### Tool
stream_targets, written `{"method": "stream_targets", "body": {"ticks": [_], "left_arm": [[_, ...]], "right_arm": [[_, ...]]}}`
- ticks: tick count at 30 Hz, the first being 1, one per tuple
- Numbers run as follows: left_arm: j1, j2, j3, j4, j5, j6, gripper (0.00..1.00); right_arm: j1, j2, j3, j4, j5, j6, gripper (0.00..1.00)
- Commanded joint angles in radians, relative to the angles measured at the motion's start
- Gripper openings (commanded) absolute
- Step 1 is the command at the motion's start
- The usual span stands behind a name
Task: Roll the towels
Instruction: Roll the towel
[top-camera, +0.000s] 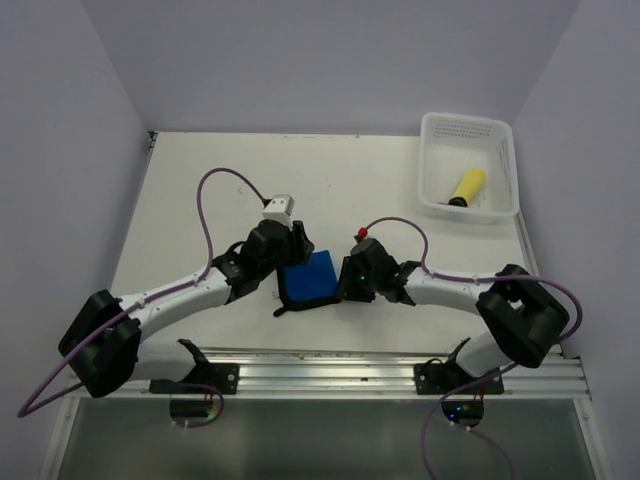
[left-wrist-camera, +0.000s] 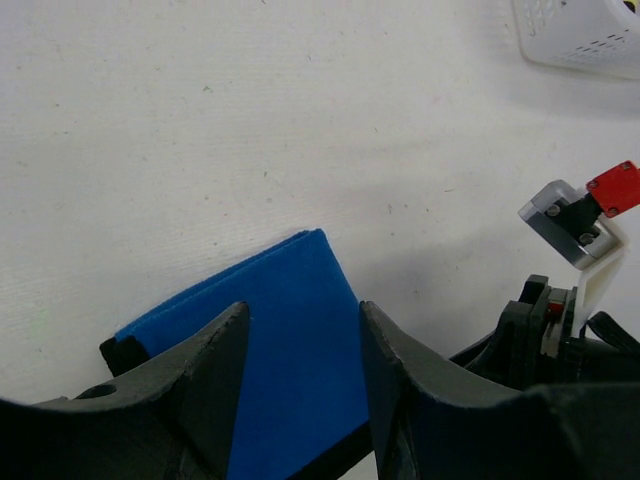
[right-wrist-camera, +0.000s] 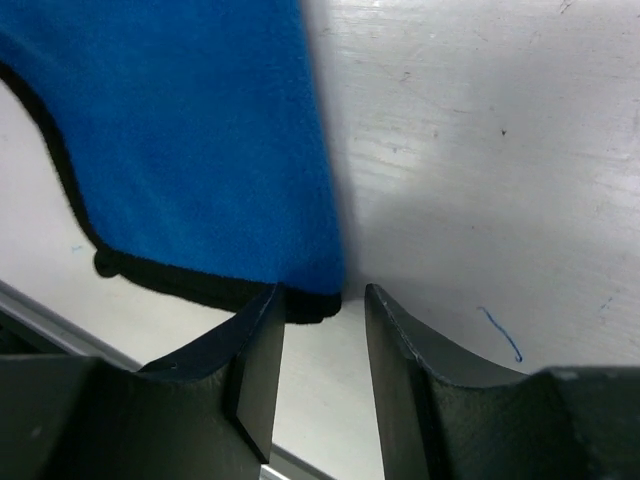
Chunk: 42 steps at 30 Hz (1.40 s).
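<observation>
Two towels show from above. The blue towel (top-camera: 308, 277) lies folded into a flat pad at the 6 o'clock side of the white table (top-camera: 200, 200), between the two arms. The yellow towel (top-camera: 467, 186) sits rolled into a tube inside the white perforated basket (top-camera: 470, 122), at the table's 1 o'clock corner.

We see the left gripper (top-camera: 292, 255) at the blue towel's 10 o'clock edge. In its wrist view the left gripper (left-wrist-camera: 302, 312) stands fairly wide, with the blue cloth (left-wrist-camera: 290, 330) lying flat on the table under the gap and gripped by neither finger.

The right gripper (top-camera: 346, 280) is at the towel's 3 o'clock side. From its own wrist the right gripper (right-wrist-camera: 322, 300) stands narrow but apart, with bare table showing in the gap. One fingertip (right-wrist-camera: 262, 330) sits right at the towel's black-edged corner (right-wrist-camera: 310, 305), though we cannot tell whether it touches. The rest of the blue towel (right-wrist-camera: 200, 130) spreads away toward 11 o'clock in that view.
</observation>
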Motion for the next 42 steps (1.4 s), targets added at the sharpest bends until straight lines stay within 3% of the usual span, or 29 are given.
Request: {"method": "stream_targets", "body": {"ticks": [1,11,16,25,33,42], "left_arm": [[-0.005,0.019,0.052,-0.003,-0.002,0.03,0.52],[-0.005,0.064,0.095,-0.027,0.012,0.043,0.53],[-0.005,0.117,0.15,-0.052,0.058,0.061,0.54],[-0.013,0.317,0.331,-0.231,0.119,0.079,0.54],[-0.033,0.465,0.442,-0.28,0.112,0.085,0.54],[-0.076,0.594,0.502,-0.389,-0.04,0.073,0.53]], "right_arm": [[0.003,0.072,0.012,0.053,-0.007,0.029,0.41],[0.009,0.087,-0.028,0.085,-0.007,0.033,0.22],[0.018,0.087,-0.036,0.058,0.017,0.007,0.0],[0.069,0.098,-0.042,0.096,0.072,0.015,0.0],[0.086,0.11,-0.06,0.147,0.1,0.055,0.0],[0.087,0.133,-0.079,0.214,0.083,0.085,0.0]]}}
